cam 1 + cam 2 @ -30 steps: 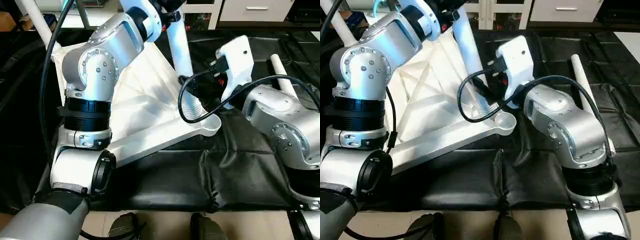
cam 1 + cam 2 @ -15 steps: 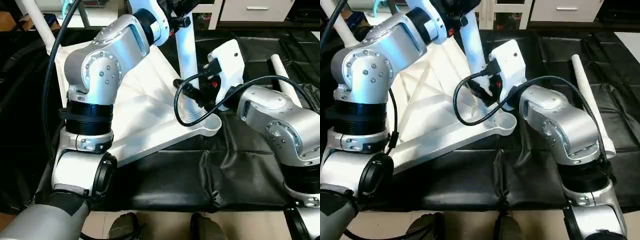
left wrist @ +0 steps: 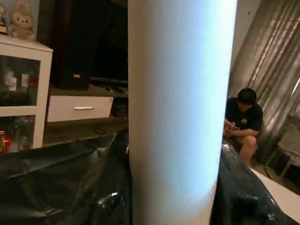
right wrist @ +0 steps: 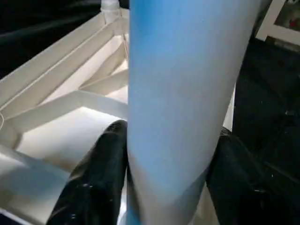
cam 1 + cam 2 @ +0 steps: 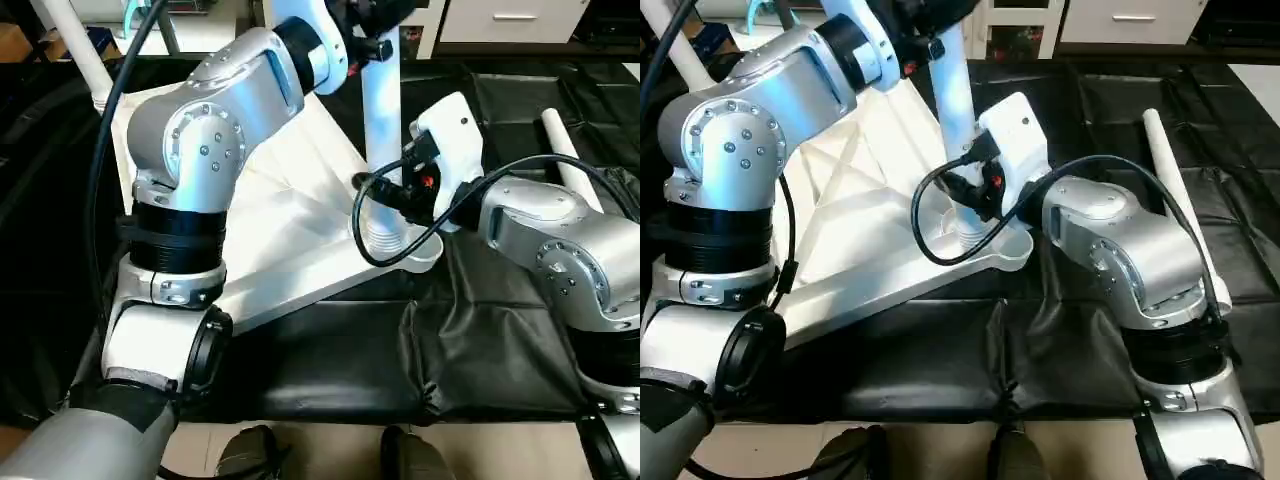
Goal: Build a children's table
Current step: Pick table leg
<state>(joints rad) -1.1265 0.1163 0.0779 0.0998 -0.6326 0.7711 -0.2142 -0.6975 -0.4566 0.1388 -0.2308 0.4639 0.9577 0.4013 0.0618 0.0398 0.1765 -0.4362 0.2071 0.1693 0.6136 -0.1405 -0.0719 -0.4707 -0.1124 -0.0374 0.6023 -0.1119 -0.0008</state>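
Right gripper (image 4: pixel 171 187) now pinching leg (image 5: pixel 381 120) just above corner socket (image 5: pixel 398 240) of table top (image 5: pixel 855 215); a second ago fingers spread, clear of leg. Left gripper (image 3: pixel 176 206) clamped higher up same leg. Leg more upright than before, foot in socket.

The white table top (image 5: pixel 870 215) lies ribbed underside up on the black mat; one white leg (image 5: pixel 381 120) stands upright in its near right corner socket (image 5: pixel 985 245), another leg (image 5: pixel 1180 195) lies on the mat to the right.
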